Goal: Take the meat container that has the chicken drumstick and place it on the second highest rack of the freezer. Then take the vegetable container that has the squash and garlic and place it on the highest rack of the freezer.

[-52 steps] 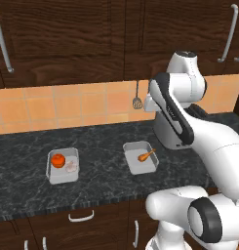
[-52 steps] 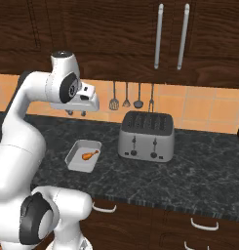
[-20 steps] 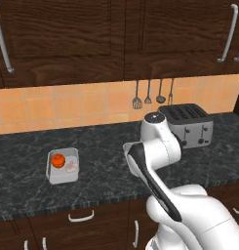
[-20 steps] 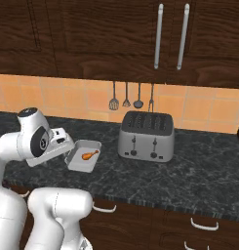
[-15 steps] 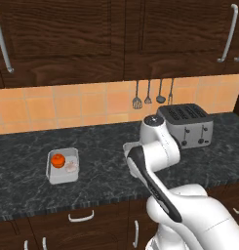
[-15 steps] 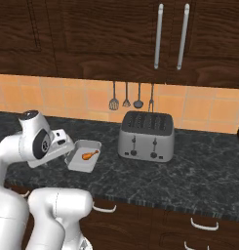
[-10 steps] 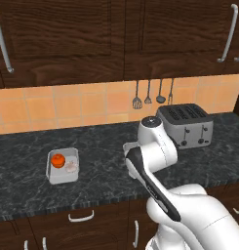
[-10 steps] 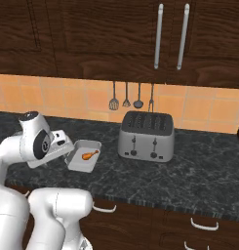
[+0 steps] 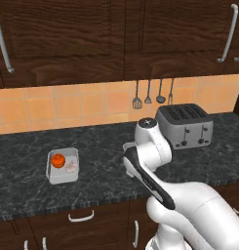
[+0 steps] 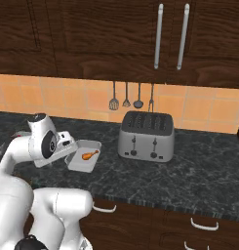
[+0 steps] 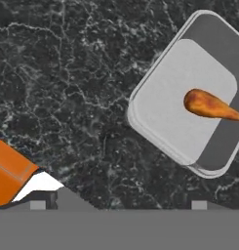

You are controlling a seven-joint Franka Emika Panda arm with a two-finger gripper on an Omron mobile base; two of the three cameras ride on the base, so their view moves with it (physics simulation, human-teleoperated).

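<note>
The meat container (image 10: 81, 163), a shallow grey tray, sits on the dark counter with the chicken drumstick (image 10: 90, 155) in it. My gripper (image 11: 118, 205) hangs low over the counter beside the tray's edge, open, its fingertips (image 11: 38, 205) wide apart with nothing between them. In the hand view the meat container (image 11: 174, 107) lies to the upper right with the drumstick (image 11: 209, 105) across it. The vegetable container (image 9: 62, 175) stands further left on the counter, holding the squash (image 9: 57, 159) and the garlic (image 9: 71, 166). The freezer is out of view.
A silver toaster (image 10: 145, 136) stands right of the meat container. Kitchen utensils (image 10: 126, 97) hang on the tiled backsplash behind it. Dark wooden cabinets (image 9: 67, 34) with bar handles hang above the counter. The counter's front edge (image 9: 67, 207) runs close below the trays.
The arm has swung down from high above the counter to a low pose beside the meat container. Over the last second it has barely moved, and both trays stayed put.
</note>
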